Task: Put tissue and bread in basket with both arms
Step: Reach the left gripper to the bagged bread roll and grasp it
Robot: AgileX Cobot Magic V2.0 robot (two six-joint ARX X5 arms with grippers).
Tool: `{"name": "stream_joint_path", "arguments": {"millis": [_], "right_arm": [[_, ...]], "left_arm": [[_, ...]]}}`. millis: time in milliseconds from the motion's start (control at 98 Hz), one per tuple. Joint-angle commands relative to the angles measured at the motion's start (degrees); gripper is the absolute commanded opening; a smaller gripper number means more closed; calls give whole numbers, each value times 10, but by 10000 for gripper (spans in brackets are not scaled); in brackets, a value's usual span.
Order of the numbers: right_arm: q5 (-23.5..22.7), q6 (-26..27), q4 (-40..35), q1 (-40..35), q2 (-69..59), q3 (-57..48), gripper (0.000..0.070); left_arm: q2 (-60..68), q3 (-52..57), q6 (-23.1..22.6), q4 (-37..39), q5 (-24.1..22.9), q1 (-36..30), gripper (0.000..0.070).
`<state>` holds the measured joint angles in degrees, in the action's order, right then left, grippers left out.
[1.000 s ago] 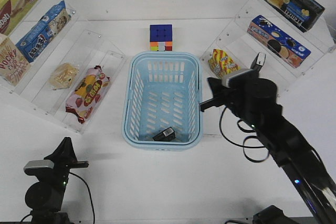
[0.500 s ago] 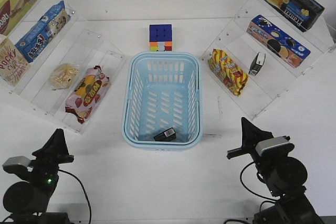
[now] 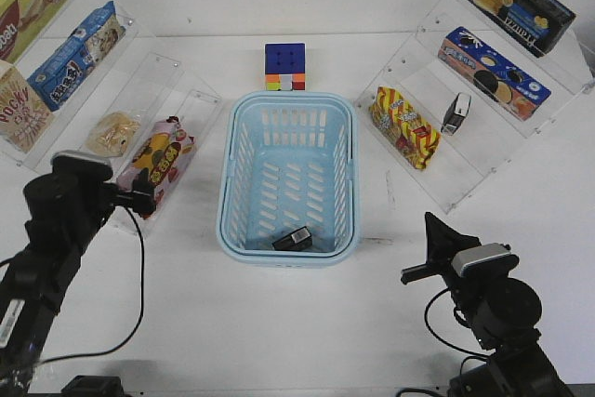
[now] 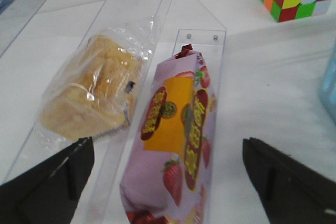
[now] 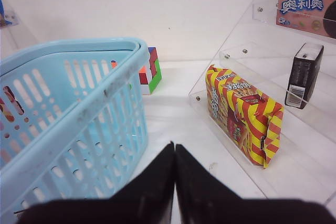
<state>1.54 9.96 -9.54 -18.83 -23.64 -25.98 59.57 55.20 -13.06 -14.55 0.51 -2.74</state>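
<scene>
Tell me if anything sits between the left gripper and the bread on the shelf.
Nothing visible blocks it. The left gripper is open, aimed at the shelf with bare acrylic ahead of the bread. The strawberry snack bag lies right beside the bread in the neighbouring slot, more directly between the jaws, so it could get grabbed instead.

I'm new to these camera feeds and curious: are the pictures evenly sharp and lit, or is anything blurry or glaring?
Front view: bright, even light, soft shadows, the basket crisp. Left wrist view: the bread wrap shows small glints, and the left gripper fingers are dark, soft-edged shapes. Right wrist view: the right gripper is a blurred black mass; the shelf tissue stays fairly sharp.
</scene>
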Motion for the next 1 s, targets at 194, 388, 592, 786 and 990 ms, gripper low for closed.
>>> {"name": "stream_joint_path", "arguments": {"millis": [194,388,592,786,990], "right_arm": [[0,8,10,-3,0,-6,0],[0,8,10,-3,0,-6,0],[0,8,9,-3,0,-6,0],[0,8,10,-3,0,-6,0],[0,8,10,-3,0,-6,0]], "left_arm": [[173,134,-131,5,-156,-21,570],[247,177,-142,8,-182,-22,567],[259,177,-149,5,-192,-22,178],[247,183,-150,7,-215,-26,0],[191,245,-129,4,-210,-66,0]]}}
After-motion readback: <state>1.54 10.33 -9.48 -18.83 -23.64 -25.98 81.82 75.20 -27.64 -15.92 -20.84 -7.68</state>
